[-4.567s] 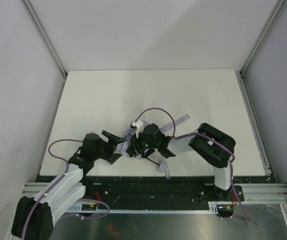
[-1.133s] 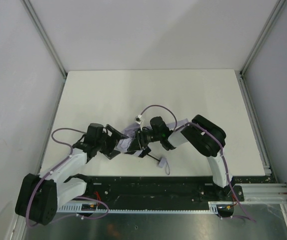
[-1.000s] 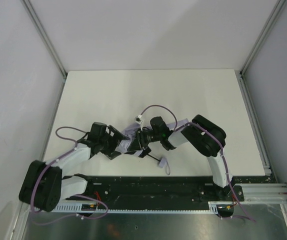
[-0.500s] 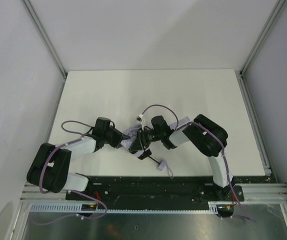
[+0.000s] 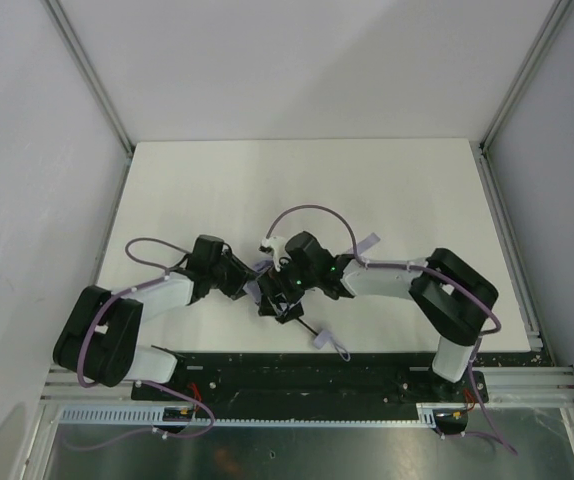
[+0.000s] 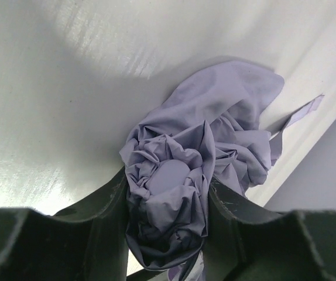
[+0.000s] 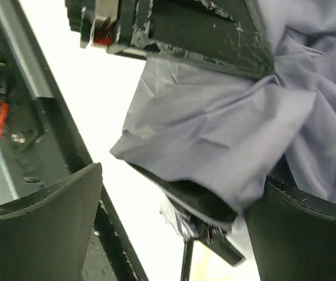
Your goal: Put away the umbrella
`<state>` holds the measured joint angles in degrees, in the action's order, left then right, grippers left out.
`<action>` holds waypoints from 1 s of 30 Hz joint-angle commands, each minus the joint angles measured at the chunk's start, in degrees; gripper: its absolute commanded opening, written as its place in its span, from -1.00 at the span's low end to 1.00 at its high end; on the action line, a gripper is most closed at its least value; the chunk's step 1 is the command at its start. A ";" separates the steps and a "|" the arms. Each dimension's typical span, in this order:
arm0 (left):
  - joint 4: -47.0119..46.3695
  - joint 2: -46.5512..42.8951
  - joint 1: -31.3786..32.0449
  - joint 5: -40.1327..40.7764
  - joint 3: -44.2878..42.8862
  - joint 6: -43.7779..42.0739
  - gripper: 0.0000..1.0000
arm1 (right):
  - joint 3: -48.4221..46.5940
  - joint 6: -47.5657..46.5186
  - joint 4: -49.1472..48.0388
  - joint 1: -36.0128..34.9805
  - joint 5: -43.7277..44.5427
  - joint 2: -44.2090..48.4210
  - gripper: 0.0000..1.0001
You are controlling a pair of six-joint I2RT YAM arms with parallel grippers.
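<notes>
The umbrella (image 5: 259, 270) lies near the table's front middle, its lavender-grey canopy bunched up and mostly hidden under both grippers. Its thin black shaft (image 5: 307, 323) runs toward the front edge and ends at the pale handle with its loop strap (image 5: 329, 341). My left gripper (image 5: 248, 286) is shut on the crumpled canopy (image 6: 203, 146), with fabric squeezed between both fingers (image 6: 98, 219). My right gripper (image 5: 279, 296) stands wide open around the canopy's lower fold (image 7: 215, 129). The fabric lies against one of its fingers (image 7: 308, 234), and the shaft (image 7: 187, 264) shows below.
The white table (image 5: 297, 185) stretches behind the arms, with grey walls on three sides. A black base rail (image 5: 297, 372) runs along the near edge just past the handle. Lavender cables (image 5: 312, 213) loop above the grippers. A loose fabric strap (image 5: 370, 240) lies to the right.
My left gripper moved right onto the canopy and closed on it. My right gripper opened and let go of the fabric, and its elbow swung out to the right.
</notes>
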<state>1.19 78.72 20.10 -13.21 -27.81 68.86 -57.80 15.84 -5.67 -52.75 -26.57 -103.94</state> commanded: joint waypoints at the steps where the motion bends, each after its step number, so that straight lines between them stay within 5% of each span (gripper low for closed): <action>1: 14.88 1.01 0.83 9.48 -0.50 -6.62 -1.00 | -1.48 -11.47 9.54 -3.28 17.69 6.14 0.99; 7: 17.02 0.90 1.85 9.08 -1.49 -5.83 -1.00 | -1.46 -19.90 3.15 -12.27 37.45 6.40 0.99; 13: 19.72 2.05 2.13 8.14 -2.93 -4.54 -1.00 | -4.27 -21.60 -1.06 -15.74 38.65 0.84 0.92; 20: 21.30 2.93 2.29 6.45 -3.22 -2.00 -1.00 | -6.58 -17.78 -0.54 -18.63 44.07 -7.61 0.50; 26: 22.15 2.04 2.84 5.64 -3.43 -0.60 -1.00 | -6.50 -10.92 3.27 -19.07 49.18 -12.33 -0.29; 30: 22.21 0.69 2.98 4.91 -3.75 -0.43 -1.00 | -1.95 -5.92 2.31 -17.52 41.11 -13.45 -0.92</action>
<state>14.37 78.91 21.41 -9.58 -32.86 69.28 -64.18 3.25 -4.82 -71.20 23.70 -111.92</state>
